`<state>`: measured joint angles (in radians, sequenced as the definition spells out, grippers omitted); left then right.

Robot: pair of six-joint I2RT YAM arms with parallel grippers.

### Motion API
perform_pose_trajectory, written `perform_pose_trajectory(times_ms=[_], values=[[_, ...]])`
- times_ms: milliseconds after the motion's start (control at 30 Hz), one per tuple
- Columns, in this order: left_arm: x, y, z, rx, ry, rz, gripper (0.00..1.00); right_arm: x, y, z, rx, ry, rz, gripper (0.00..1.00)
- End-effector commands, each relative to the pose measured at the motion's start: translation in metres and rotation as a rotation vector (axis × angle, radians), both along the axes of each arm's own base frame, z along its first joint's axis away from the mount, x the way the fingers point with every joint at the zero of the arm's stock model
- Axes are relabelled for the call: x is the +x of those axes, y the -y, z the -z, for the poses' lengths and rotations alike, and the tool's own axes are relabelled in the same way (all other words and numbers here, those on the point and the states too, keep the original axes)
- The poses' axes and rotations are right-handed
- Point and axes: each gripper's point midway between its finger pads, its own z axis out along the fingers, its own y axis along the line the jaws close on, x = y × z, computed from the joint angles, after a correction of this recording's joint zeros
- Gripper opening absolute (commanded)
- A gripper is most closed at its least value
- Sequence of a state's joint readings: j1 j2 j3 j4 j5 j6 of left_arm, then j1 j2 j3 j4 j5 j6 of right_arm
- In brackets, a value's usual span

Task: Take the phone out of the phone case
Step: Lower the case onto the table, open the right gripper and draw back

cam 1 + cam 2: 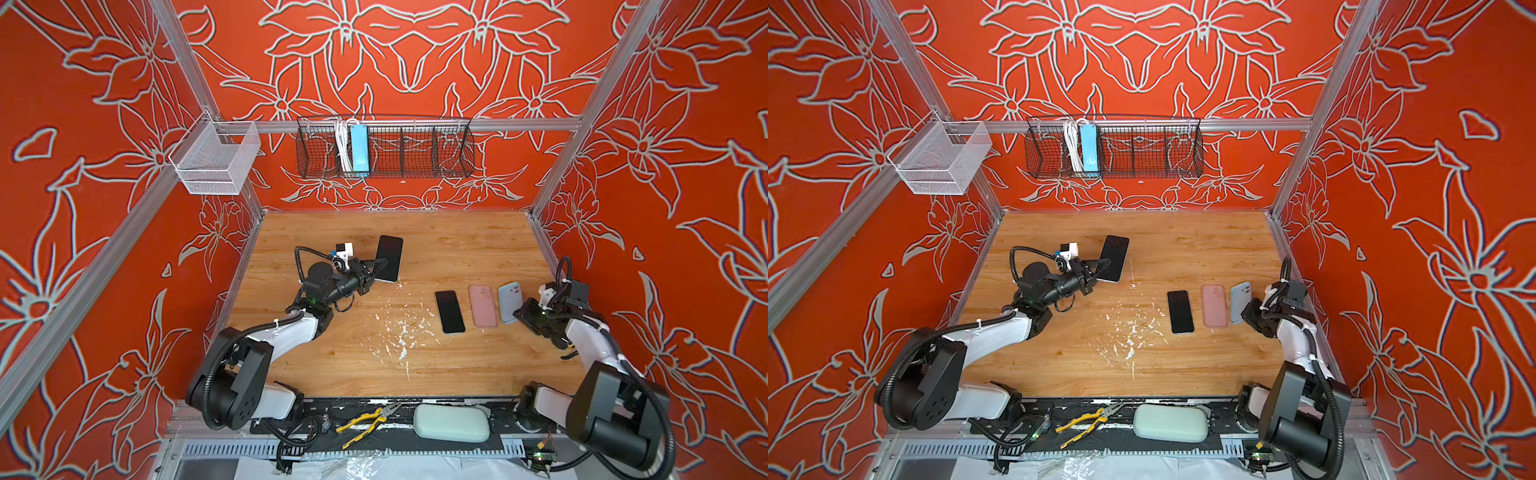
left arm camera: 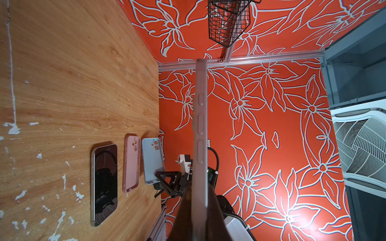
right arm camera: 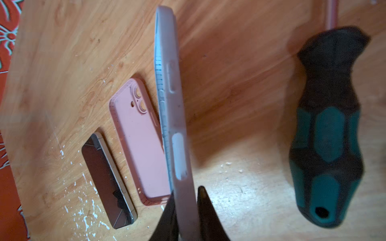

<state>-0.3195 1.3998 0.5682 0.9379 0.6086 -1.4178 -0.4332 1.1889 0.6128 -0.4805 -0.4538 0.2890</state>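
Left gripper (image 1: 380, 266) pinches the phone (image 1: 390, 257) above the counter (image 1: 457, 241); right gripper (image 3: 186, 193) clamps the empty blue case (image 1: 508, 300) on edge beside a pink case (image 1: 483, 305); separation looks done; next, lay both down gently.

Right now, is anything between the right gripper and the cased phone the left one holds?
Nothing upright. A bare black phone and a pink silicone case lie flat on the wooden table between them. The right gripper itself holds a light blue case.
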Motion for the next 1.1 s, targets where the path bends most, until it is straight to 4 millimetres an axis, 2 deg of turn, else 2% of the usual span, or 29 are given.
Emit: perform_pose_trajectory(times_ms=[0, 200, 367, 500, 600, 700, 900, 1067], values=[[0.001, 0.002, -0.031, -0.060, 0.103, 0.024, 0.00, 0.002, 0.015, 0.000, -0.059, -0.035, 0.016, 0.23], [0.001, 0.002, -0.033, -0.057, 0.111, 0.026, 0.00, 0.000, 0.025, 0.007, -0.090, -0.090, 0.043, 0.25], [-0.001, 0.001, -0.028, -0.033, 0.105, 0.023, 0.00, -0.001, 0.032, 0.001, -0.131, -0.087, 0.066, 0.27], [-0.002, 0.001, -0.023, -0.028, 0.096, 0.024, 0.00, 0.006, 0.014, -0.011, -0.092, -0.027, 0.031, 0.30], [-0.003, 0.002, -0.019, -0.016, 0.094, 0.029, 0.00, 0.010, -0.002, -0.019, -0.142, -0.018, -0.003, 0.42], [-0.008, 0.002, -0.013, 0.026, 0.095, 0.041, 0.00, 0.013, -0.016, -0.020, -0.176, -0.038, -0.035, 0.47], [-0.025, -0.008, 0.010, 0.191, 0.091, 0.020, 0.00, 0.022, -0.028, -0.012, -0.238, -0.066, -0.060, 0.49], [-0.038, -0.018, 0.020, 0.221, 0.089, -0.031, 0.00, 0.028, -0.030, -0.006, -0.259, -0.079, -0.076, 0.47]])
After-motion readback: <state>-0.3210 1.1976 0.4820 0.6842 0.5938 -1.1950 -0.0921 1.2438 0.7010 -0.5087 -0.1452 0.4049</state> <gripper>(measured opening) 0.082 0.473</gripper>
